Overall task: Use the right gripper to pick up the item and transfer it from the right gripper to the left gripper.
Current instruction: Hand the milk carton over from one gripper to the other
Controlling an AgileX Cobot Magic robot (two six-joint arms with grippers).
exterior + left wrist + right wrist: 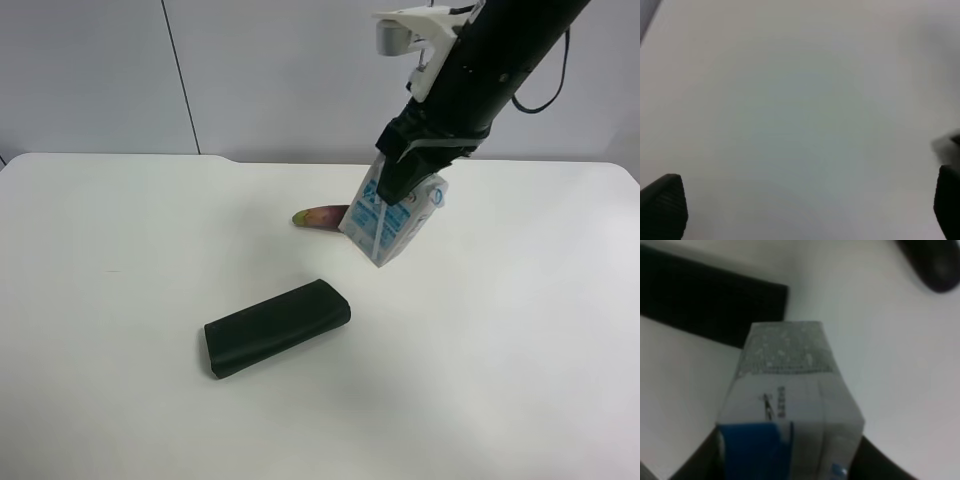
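- White-and-blue paperboard drink carton with a flat top and a white straw on its side [393, 222] hangs tilted in the air, clear of the white table [120, 260]. Its flat base points down and away from the claw that holds it.
- On the thick black arm with the white blocky bracket, the right gripper [395, 188] is a black two-fingered claw. Its fingers are clamped on the carton's upper part, and in the right wrist view the carton [790, 405] fills the gap between them.
- The left gripper [805, 205] does not appear in the exterior high view. Its own camera shows black wedge fingers [662, 205] spread wide with nothing between them, over bare table.
- The carton looks light, with thin walls. A hard squeeze would likely dent it, and the glossy print may be somewhat slick.
- The lower body near the base is free. Two opposite flat faces there look the best place for the second grip, keeping off the straw, which could be knocked loose.
- A dark purple eggplant [322, 216] and a long black case [277, 326] lie on the table below, apart from the carton.
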